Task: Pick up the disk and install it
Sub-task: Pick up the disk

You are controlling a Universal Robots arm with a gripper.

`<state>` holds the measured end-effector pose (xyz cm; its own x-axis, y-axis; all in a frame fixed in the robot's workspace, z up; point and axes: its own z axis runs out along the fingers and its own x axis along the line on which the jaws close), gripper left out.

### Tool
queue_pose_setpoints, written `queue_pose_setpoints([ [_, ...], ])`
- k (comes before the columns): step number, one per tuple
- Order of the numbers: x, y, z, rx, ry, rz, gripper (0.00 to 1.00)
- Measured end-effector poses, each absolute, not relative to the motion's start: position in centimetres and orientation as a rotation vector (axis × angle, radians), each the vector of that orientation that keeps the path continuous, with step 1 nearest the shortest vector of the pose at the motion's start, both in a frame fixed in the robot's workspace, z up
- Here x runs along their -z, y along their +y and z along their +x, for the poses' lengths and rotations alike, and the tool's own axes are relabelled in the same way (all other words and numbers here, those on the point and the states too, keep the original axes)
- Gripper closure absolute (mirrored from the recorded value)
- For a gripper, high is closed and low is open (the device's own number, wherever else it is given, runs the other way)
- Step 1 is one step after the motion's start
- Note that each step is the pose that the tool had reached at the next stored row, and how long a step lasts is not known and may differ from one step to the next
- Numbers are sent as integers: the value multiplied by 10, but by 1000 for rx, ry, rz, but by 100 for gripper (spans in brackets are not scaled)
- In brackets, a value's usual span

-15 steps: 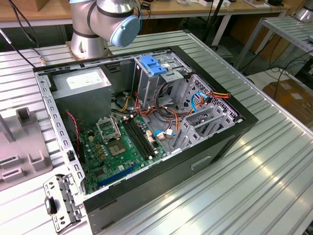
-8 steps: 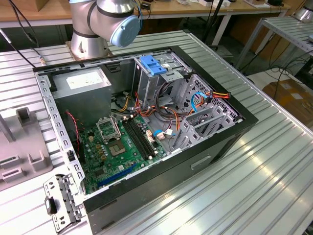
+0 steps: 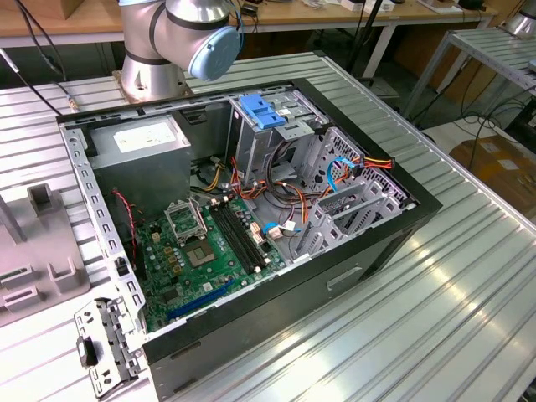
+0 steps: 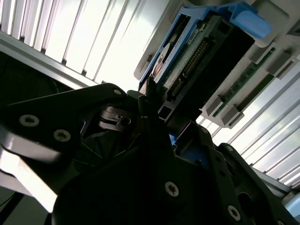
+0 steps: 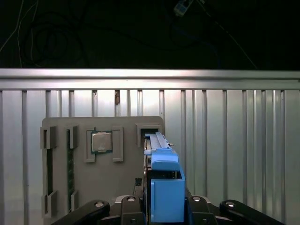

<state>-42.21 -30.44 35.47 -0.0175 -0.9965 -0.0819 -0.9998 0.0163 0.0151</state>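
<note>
In the first wrist view the disk (image 5: 165, 187) stands edge-on in its blue plastic carrier, its far end at a slot of the grey fixture tray (image 5: 126, 178). My gripper (image 5: 164, 208) sits close on both sides of the carrier and looks shut on it. Whether the far end still rests in the slot, I cannot tell. The second wrist view shows the disk (image 4: 197, 56) from the side, with its connector edge and blue carrier, and a dark finger (image 4: 150, 93) against it. The open computer case (image 3: 335, 276) lies in the middle of the exterior view.
The fixture tray also holds a processor chip (image 5: 101, 141) and memory sticks (image 5: 70, 159). Inside the case are a green motherboard (image 3: 205, 251), a grey power-supply box (image 3: 142, 138), cable bundles and a drive cage with a blue plastic part (image 3: 260, 111). The ribbed metal table (image 3: 435, 318) surrounds it.
</note>
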Motion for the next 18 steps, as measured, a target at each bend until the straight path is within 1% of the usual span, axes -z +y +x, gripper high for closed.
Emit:
queue_pose_setpoints([
  [18, -362, -304, -422, -106, 2205, -2168, 63],
])
